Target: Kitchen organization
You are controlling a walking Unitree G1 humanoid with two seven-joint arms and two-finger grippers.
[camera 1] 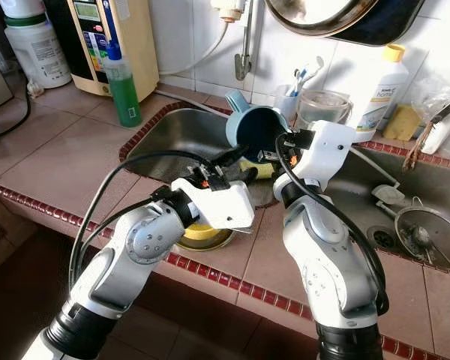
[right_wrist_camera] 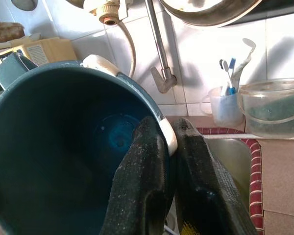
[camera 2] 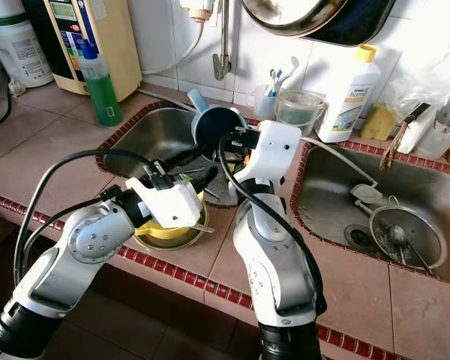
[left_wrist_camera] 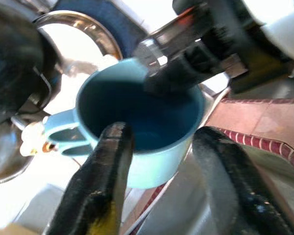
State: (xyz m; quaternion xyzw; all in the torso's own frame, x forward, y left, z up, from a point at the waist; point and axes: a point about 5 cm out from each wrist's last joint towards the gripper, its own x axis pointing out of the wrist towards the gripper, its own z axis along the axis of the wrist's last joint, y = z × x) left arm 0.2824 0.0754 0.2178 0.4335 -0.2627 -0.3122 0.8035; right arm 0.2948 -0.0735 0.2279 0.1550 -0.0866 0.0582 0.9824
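Observation:
A blue plastic mug (camera 1: 253, 129) hangs tilted over the left sink (camera 1: 169, 133), its mouth turned toward me and its handle up at the left. My right gripper (right_wrist_camera: 165, 125) is shut on the mug's rim (right_wrist_camera: 167, 139), one finger inside and one outside. My left gripper (camera 1: 240, 166) is open just below and in front of the mug. In the left wrist view its two black fingers (left_wrist_camera: 104, 181) stand apart on either side of the mug (left_wrist_camera: 142, 122) without touching it. The mug looks empty inside.
A yellow bowl (camera 1: 202, 236) sits on the tiled counter edge under my left wrist. A green bottle (camera 1: 122, 86) stands at the left. Behind are the tap (camera 1: 244, 45), a toothbrush cup (camera 1: 289, 101) and a white bottle (camera 1: 382, 86). The right sink (camera 1: 360, 187) holds a strainer (camera 1: 427, 232).

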